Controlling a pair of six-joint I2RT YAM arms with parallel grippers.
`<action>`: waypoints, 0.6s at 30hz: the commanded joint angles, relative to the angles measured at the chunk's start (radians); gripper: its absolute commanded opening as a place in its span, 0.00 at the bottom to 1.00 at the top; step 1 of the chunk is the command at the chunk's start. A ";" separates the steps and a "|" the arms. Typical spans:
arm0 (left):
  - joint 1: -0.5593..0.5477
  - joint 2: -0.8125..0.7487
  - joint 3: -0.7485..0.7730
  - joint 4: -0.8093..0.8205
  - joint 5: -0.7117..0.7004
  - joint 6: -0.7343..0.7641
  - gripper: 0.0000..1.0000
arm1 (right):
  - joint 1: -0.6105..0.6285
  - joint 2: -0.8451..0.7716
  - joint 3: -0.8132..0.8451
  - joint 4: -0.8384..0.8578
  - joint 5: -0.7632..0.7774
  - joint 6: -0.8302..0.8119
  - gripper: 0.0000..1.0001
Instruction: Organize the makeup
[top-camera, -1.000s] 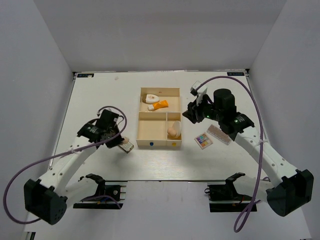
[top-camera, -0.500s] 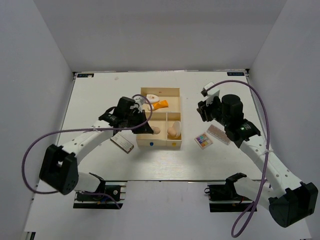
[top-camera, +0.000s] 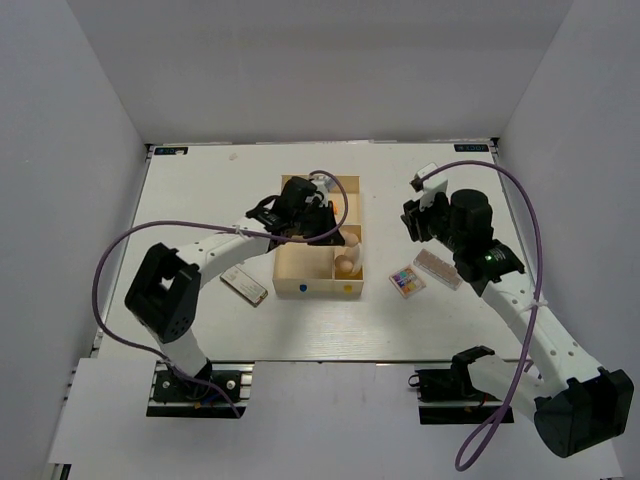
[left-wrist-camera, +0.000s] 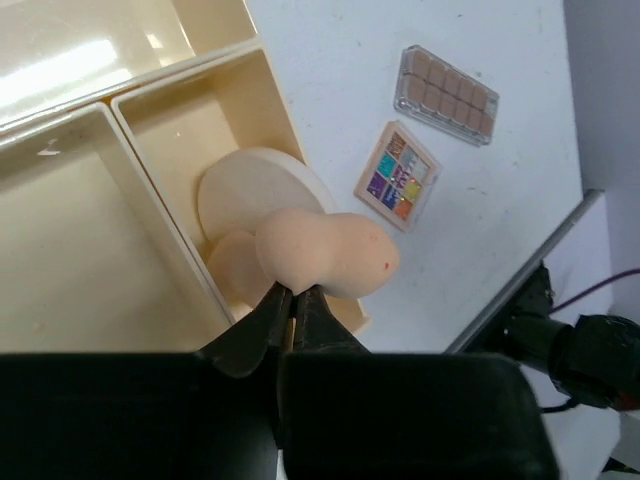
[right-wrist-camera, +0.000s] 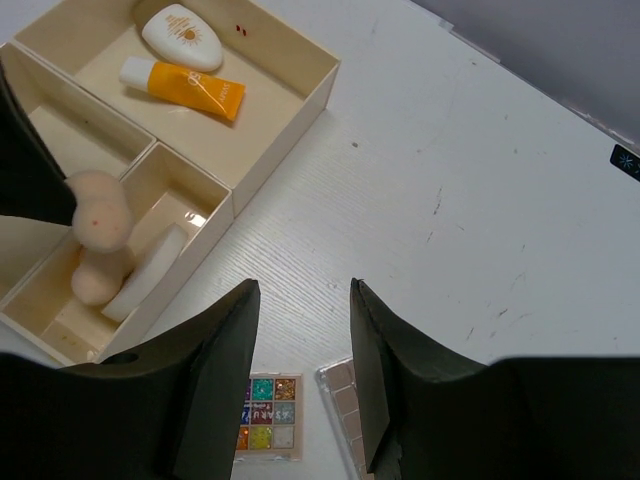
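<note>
1. A flat palette (top-camera: 243, 285) lies on the surface left of the box (top-camera: 318, 289); it looks stiff and thin, probably best taken across its narrow edges
2. Left jaws, pinched together on the narrow end of the egg sponge (left-wrist-camera: 330, 255), hold it over the box's lower-right compartment, above the round puff (left-wrist-camera: 250, 185); it looks soft, light and squashy
3. The multicoloured palette (left-wrist-camera: 397, 175) lies right of the box
4. Right jaws stand apart, empty

A pale plastic three-compartment box (top-camera: 318, 287) stands near the middle of a white, wood-grained table (top-camera: 200, 190); one long compartment runs across its far side, two smaller ones sit side by side nearer; its near wall bears a small blue dot (top-camera: 303, 287) and a yellowish dot (top-camera: 347, 288). Plain grey walls (top-camera: 80, 100) enclose the table on three sides; a small dark label (top-camera: 172, 150) lies at the far left corner, a second dark label (top-camera: 470, 148) at the far right.
</note>
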 joint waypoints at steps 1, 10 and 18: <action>-0.027 0.038 0.062 0.011 -0.090 0.019 0.12 | -0.009 -0.022 -0.005 0.047 -0.030 0.000 0.47; -0.059 0.138 0.163 -0.060 -0.213 0.022 0.34 | -0.020 -0.027 -0.011 0.047 -0.057 0.000 0.47; -0.059 0.123 0.170 -0.094 -0.262 0.011 0.53 | -0.025 -0.028 -0.013 0.045 -0.073 0.003 0.47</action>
